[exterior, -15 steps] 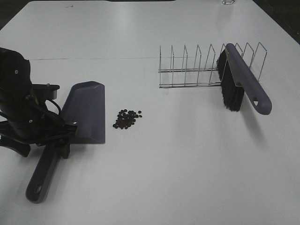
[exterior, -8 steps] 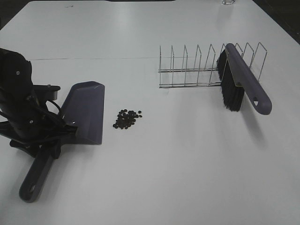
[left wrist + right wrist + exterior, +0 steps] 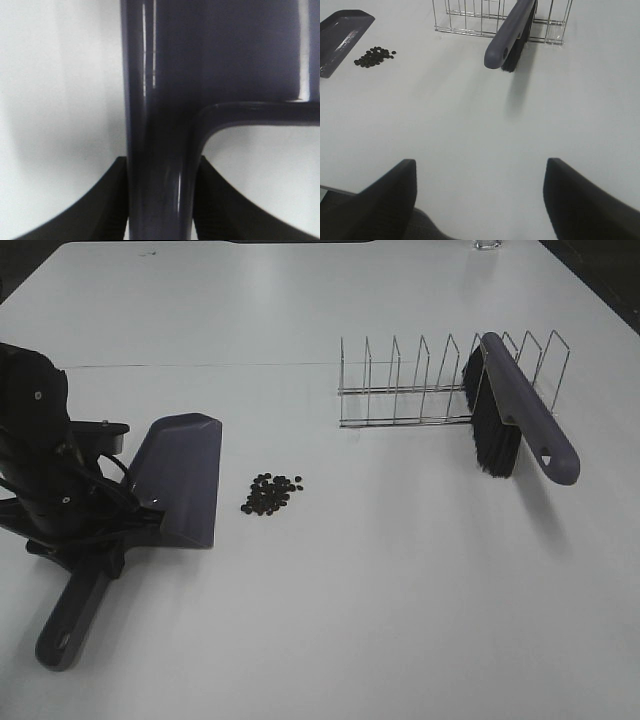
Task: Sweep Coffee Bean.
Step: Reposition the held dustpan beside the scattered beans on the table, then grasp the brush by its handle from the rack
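A loose cluster of dark coffee beans (image 3: 271, 494) lies on the white table (image 3: 380, 580); it also shows in the right wrist view (image 3: 374, 56). A dark purple dustpan (image 3: 180, 480) lies left of the beans, its open edge facing them, a small gap between. My left gripper (image 3: 95, 552) is shut on the dustpan's handle (image 3: 160, 165), with one finger (image 3: 107, 200) on each side. A purple brush (image 3: 515, 420) with black bristles leans in a wire rack (image 3: 420, 385). My right gripper (image 3: 479, 200) is open and empty, well short of the brush (image 3: 512, 32).
The wire rack (image 3: 465, 17) stands at the back right of the table with several empty slots. The left arm's black body (image 3: 35, 440) rises over the table's left edge. A glass base (image 3: 487, 244) shows at the far edge.
The dustpan, held by my left gripper, has shifted a little left and away from the beans, its handle swinging outward. Beans, brush and rack have not moved.
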`<state>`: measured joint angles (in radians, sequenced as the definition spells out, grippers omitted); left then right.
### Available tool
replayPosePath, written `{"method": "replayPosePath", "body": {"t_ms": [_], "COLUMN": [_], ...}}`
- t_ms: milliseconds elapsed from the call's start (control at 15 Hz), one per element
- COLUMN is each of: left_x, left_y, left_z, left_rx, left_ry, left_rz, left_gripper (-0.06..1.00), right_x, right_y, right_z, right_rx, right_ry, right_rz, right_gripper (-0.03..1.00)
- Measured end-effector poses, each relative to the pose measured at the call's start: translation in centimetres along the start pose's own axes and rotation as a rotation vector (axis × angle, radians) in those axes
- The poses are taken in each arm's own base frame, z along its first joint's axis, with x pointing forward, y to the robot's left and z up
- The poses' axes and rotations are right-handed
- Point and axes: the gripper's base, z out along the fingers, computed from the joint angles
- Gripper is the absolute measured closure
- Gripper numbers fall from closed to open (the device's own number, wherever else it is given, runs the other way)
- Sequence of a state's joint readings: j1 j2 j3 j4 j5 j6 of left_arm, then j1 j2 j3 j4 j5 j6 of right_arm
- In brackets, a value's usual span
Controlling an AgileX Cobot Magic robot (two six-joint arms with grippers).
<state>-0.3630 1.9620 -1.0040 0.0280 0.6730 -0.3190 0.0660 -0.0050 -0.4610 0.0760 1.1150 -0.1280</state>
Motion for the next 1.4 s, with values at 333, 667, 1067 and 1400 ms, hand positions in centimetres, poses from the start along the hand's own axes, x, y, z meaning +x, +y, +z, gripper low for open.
{"method": "replayPosePath", "body": {"t_ms": [333, 667, 1067, 1400], "left_x": [0.0, 0.7, 0.7, 0.5], "left_y": [0.2, 0.6, 0.6, 0.6], "left_z": [-1.3, -4.3, -4.3, -4.3], "left_rx": [-0.011, -0.026, -0.026, -0.022], "left_ry": [-0.031, -0.040, -0.040, -0.054], "left_rz": [0.053, 0.063, 0.063, 0.063], "left_gripper": [0.61, 0.61, 0.61, 0.61], "right_x": [0.0, 0.0, -1.2, -7.2], "right_y": [0.0, 0.0, 0.2, -0.5], "right_z": [0.0, 0.0, 1.1, 5.9], "right_rx": [0.000, 0.000, -0.047, -0.081], "right_ry": [0.000, 0.000, 0.098, 0.306], "right_rz": [0.000, 0.000, 0.066, 0.140], "right_gripper": [0.34, 0.34, 0.34, 0.32]}}
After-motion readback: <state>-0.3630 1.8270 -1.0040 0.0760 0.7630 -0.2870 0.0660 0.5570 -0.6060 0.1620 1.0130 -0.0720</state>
